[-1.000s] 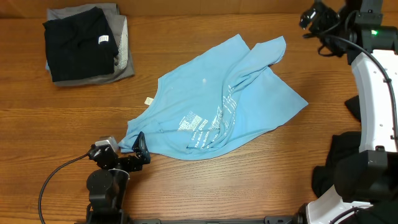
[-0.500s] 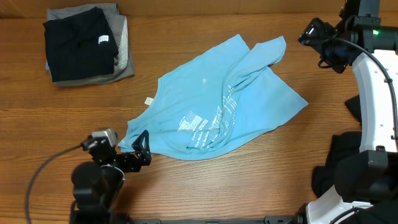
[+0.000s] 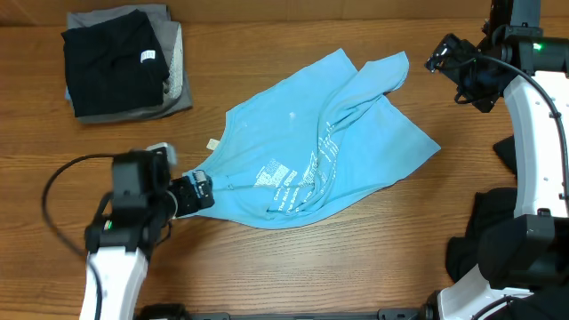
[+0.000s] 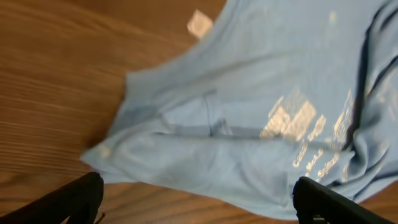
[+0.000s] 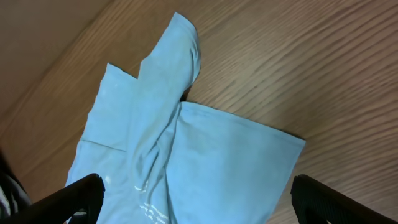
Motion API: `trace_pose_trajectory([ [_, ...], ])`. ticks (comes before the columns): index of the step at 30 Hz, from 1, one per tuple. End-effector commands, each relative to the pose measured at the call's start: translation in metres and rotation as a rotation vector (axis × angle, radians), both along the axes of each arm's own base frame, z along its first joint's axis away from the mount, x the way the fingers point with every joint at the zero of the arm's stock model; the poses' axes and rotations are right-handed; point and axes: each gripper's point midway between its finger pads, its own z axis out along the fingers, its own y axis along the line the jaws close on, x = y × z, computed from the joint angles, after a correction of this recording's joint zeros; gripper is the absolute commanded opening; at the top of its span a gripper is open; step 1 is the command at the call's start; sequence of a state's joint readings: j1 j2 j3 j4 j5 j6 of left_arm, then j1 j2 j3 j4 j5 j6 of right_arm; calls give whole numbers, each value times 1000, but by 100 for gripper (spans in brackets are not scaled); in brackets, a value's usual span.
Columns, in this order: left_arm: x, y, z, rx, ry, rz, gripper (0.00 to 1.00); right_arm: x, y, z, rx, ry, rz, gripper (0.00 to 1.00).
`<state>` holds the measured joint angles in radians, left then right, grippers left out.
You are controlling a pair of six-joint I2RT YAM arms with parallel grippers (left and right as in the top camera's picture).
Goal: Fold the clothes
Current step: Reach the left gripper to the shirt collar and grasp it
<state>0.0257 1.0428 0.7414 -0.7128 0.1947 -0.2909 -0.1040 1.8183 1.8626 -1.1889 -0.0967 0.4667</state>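
The overhead camera looks straight down from far off on the whole table (image 3: 293, 267), with the shirt (image 3: 302, 142) at centre and the pile (image 3: 116, 62) at 10 o'clock. The left wrist camera, at 9 o'clock, looks down from close over the shirt's printed corner, frame top toward about 12, its fingers (image 4: 71, 200) in the lower corners. The right wrist camera, at 2 o'clock, looks down from higher on the shirt's plain end; all three views share the shirt.

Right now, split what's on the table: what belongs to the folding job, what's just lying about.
Job: crumpled light-blue T-shirt; black garment folded on grey garment; left tool, right tool, both open.
Lying about: dark shape by right arm, unidentifiable.
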Motion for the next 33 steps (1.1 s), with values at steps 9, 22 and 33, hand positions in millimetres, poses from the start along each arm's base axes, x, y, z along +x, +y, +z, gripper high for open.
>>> trace_pose_trajectory([
  [9, 46, -42, -50, -172, 113, -221, 100, 0, -3, -10, -12, 5, -1, 100],
  [22, 64, -63, -86, -98, 128, -416, 100, -6, -2, -41, -7, 55, -1, 100],
  [33, 62, -49, -106, 129, 190, -360, 100, -6, -2, -41, -7, 56, -1, 100],
])
